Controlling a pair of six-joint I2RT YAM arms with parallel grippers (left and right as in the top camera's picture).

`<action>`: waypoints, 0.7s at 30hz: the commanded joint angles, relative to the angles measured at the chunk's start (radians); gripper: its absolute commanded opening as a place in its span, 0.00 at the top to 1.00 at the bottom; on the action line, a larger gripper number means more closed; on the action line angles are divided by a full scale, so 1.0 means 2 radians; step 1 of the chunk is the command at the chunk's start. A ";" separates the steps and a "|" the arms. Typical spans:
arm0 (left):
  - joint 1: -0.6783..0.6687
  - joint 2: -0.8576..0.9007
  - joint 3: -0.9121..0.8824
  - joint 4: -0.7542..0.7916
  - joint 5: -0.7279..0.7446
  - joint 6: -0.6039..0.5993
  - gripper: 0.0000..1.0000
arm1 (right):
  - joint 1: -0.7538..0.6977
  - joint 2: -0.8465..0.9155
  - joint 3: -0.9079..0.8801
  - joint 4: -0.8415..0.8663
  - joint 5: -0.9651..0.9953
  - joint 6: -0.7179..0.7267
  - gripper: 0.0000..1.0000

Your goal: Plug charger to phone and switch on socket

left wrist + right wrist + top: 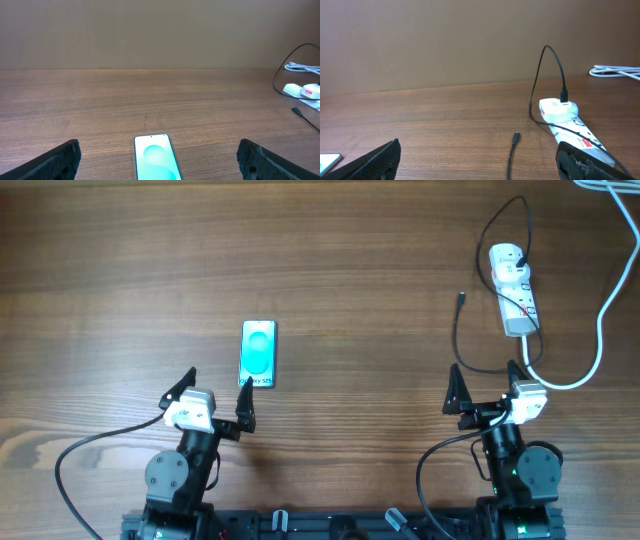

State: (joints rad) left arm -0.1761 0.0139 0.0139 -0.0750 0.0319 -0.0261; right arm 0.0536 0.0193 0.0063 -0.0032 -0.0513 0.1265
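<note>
Woodgrain table (100, 260) meets plain brown wall (150, 30); left hand (218, 384) and right hand (484, 377) gape wide.

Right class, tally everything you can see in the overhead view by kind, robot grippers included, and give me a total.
Phone: 1
Power strip: 1
Black charger cable: 1
White cord: 1
Grippers: 2, the left gripper and the right gripper, both open
Total: 6

A wood-grain table (120, 260) runs back to a plain brown wall (150, 30).
</note>
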 commanded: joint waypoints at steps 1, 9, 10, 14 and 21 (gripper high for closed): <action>0.003 -0.003 -0.004 0.000 -0.003 0.010 0.00 | 0.001 0.032 -0.001 0.004 -0.004 0.003 0.00; 0.003 -0.003 -0.004 0.000 -0.003 0.010 0.00 | 0.001 0.032 -0.001 0.003 -0.004 0.003 0.00; 0.003 -0.003 -0.004 0.000 -0.003 0.010 0.01 | 0.001 0.032 -0.001 0.003 -0.004 0.003 0.01; 0.003 -0.003 -0.004 0.000 -0.003 0.010 0.00 | 0.001 0.032 -0.001 0.003 -0.004 0.003 0.00; 0.003 -0.003 -0.004 0.000 -0.003 0.010 0.00 | 0.001 0.032 -0.001 0.003 -0.004 0.003 0.00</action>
State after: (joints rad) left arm -0.1761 0.0139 0.0139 -0.0750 0.0319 -0.0261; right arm 0.0536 0.0795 0.0063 -0.0002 -0.0513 0.1265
